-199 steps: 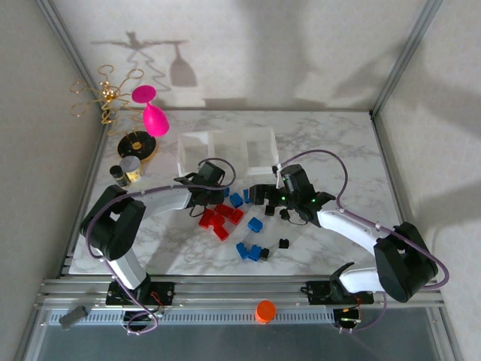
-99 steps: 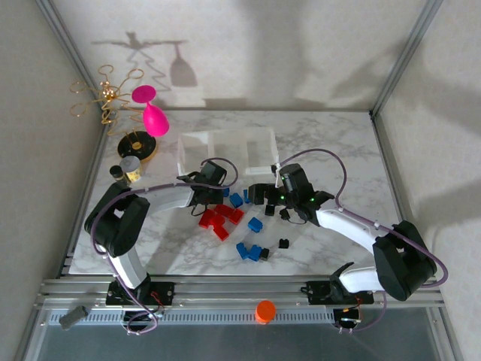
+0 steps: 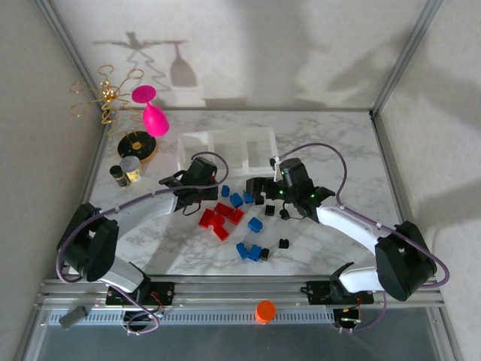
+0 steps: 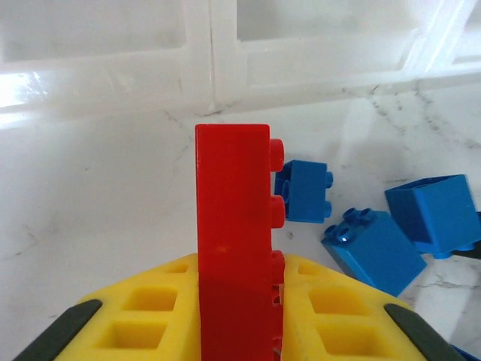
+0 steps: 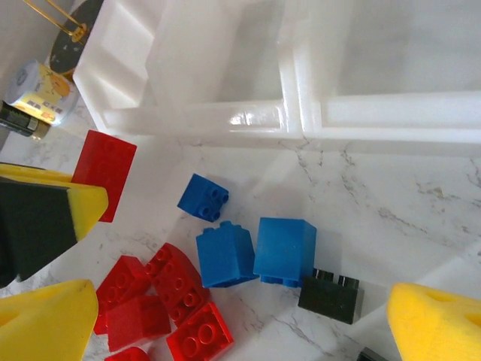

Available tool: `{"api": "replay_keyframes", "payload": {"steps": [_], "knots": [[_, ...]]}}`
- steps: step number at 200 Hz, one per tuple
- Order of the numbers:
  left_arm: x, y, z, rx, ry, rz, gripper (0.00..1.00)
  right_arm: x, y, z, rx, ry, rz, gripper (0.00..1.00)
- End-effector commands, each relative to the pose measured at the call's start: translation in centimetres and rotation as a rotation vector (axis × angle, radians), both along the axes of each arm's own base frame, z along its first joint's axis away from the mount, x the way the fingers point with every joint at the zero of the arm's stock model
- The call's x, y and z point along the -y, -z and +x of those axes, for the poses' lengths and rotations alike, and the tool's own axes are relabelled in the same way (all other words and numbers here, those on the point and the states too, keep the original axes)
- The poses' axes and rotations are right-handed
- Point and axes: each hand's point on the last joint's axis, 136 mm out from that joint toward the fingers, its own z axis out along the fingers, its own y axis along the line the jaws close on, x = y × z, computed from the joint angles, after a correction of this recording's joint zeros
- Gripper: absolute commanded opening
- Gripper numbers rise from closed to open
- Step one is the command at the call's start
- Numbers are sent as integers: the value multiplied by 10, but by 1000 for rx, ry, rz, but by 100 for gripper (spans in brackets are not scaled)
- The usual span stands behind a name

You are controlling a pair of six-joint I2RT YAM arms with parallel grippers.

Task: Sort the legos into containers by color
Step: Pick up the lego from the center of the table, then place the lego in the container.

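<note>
**Gripping one long red plastic lego brick (image 4: pixel 233 218)**

The left tool (image 4: pixel 234 308) clamps it upright between yellow pads (image 4: pixel 150 316), over the white marble desk (image 4: pixel 98 203) and just short of the three joined clear plastic square bins (image 4: pixel 210 60). The right tool (image 5: pixel 240 320) hangs wide open above loose blue plastic bricks (image 5: pixel 225 256), red bricks (image 5: pixel 176 286) and a small black plastic brick (image 5: pixel 331 295), all lying near the bins' front wall.

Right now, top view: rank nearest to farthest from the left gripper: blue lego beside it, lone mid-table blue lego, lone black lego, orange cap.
1. The blue lego, just right of the left gripper.
2. The mid-table blue lego, centre.
3. The black lego, right of centre.
4. The orange cap, on the near rail.
</note>
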Motion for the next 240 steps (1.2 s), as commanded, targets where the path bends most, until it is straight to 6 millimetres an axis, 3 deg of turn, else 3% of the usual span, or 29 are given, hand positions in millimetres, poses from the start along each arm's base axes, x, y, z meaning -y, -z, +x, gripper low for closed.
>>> {"api": "replay_keyframes", "payload": {"steps": [1,29,81,134,170,194,240], "knots": [[-3,-25,11,42,-53,-19,14,-17,-27,10,66,-28,58,99],[-13,-36,40,84,-128,-3,13,-25,-29,21,80,-27,76,99],[-44,-23,98,95,-267,-23,10,-32,-31,34,105,-15,75,99],[-54,-8,147,107,-283,42,11,-33,-21,39,91,-12,54,99],[-69,9,164,88,-325,53,13,-32,-18,39,90,-10,40,99],[-64,17,168,71,-309,46,18,-32,-20,40,97,-9,29,99],[-64,2,168,88,-294,49,33,-28,-24,41,114,-3,7,99]]}}
